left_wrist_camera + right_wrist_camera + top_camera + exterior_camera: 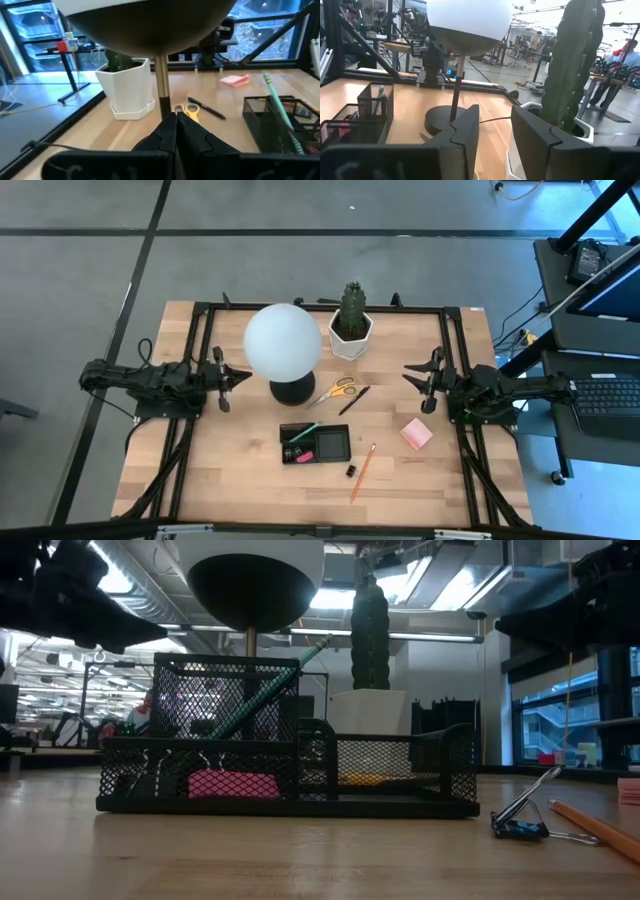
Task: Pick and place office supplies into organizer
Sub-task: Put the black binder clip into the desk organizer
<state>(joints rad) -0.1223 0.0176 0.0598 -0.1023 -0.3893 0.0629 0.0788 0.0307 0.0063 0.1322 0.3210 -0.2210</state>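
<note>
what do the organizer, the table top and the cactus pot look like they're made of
The organizer looks like black wire mesh, probably metal: you can see through its walls. The table top looks like light wood, butcher-block style, with visible plank seams and grain. The cactus pot is smooth, white and faceted, likely glazed ceramic, though plastic can't be ruled out.

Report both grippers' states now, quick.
Left gripper: closed, holding nothing, at the table's left edge.
Right gripper: open, empty, at the right edge.
</note>
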